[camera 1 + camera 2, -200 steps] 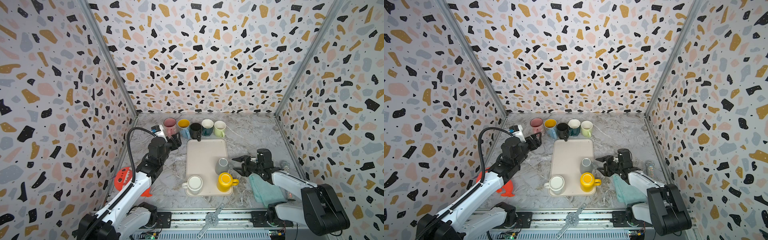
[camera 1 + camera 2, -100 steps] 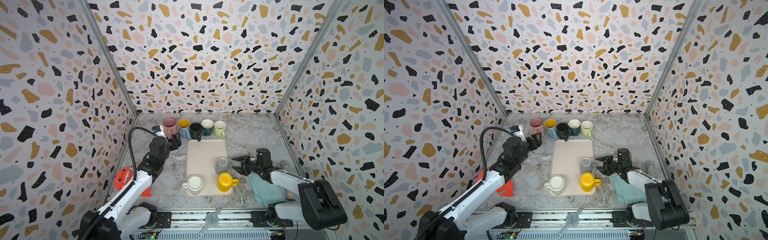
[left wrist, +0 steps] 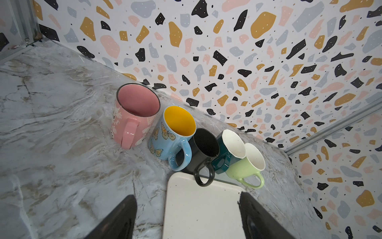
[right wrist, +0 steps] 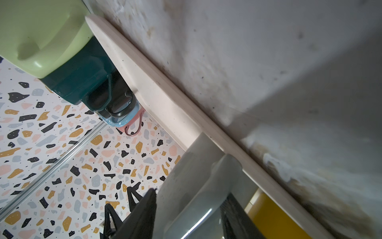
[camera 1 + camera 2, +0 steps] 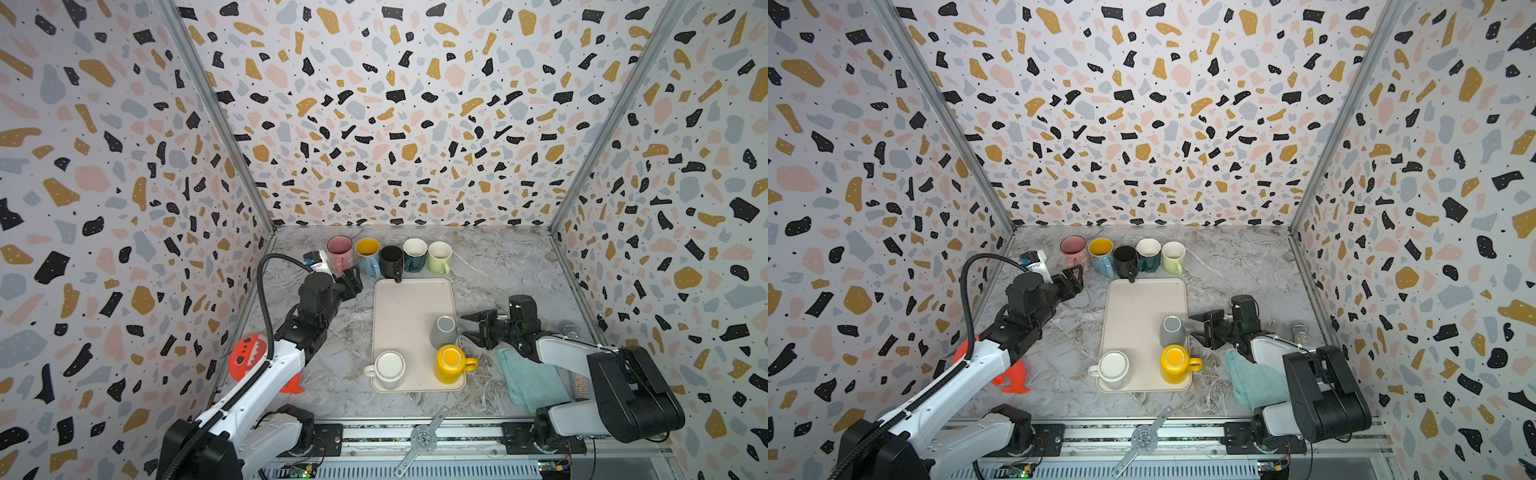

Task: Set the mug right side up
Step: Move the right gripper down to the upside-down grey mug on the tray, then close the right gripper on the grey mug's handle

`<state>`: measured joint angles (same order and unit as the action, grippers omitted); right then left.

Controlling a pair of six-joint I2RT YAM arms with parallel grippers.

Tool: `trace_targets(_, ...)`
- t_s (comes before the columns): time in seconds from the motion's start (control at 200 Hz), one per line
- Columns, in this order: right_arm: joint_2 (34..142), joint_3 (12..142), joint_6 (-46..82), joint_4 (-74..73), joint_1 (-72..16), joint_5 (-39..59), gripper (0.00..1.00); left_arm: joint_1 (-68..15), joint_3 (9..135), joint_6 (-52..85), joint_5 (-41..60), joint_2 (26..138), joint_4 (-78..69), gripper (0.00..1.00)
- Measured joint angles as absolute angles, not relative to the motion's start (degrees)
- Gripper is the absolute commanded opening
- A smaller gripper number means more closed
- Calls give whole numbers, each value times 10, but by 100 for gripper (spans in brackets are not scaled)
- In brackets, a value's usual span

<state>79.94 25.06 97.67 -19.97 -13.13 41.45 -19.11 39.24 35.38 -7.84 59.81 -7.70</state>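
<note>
Right wrist view: right end effector [image 4: 190,198] straddles handle [image 4: 208,192] of grey mug [image 4: 179,171] — grip unclear — left end effector [image 3: 186,195] gapes empty.

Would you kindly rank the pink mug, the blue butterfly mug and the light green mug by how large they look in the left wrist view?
1. pink mug
2. blue butterfly mug, only slightly smaller
3. light green mug, farther from this camera, so its real size is unsure

No legible text or labels
</note>
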Motion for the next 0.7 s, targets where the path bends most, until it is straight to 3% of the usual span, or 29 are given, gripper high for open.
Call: trace_targets(0.701,857,275,988,-241,-154,418,41,-185,394,351,-78,599,-76,79)
